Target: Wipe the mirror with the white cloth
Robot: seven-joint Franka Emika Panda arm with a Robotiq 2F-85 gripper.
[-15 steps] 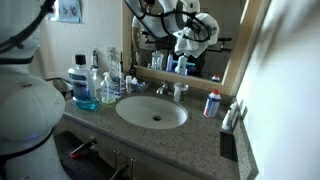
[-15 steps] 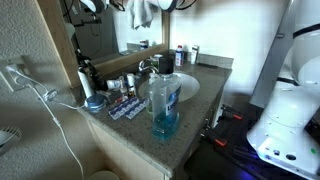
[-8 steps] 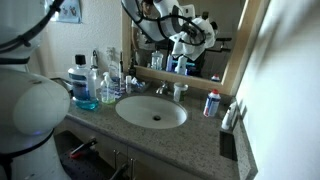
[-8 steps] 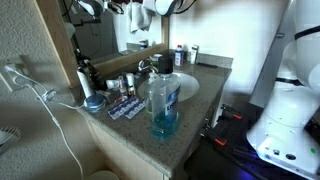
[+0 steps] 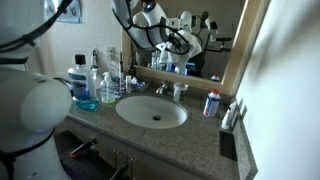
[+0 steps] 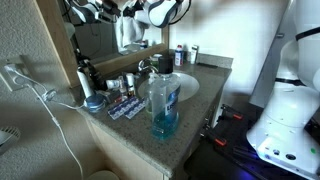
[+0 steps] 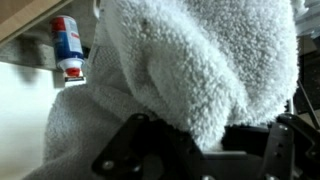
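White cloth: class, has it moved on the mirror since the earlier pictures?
Yes. In an exterior view the white cloth has come down and slightly left along the mirror, nearer the top of the mouthwash bottle.

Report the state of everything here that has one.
white cloth: bunched, held in the gripper
gripper: shut on the white cloth
mouthwash bottle: upright, capped, partly full
faucet: no water running
sink: empty
spray can: upright, capped

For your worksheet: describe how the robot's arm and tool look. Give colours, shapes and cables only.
The arm has bulky, rounded, glossy white links. The tool is black angular metal with round holes, mostly hidden behind the cloth. Dark cables loop near the wrist.
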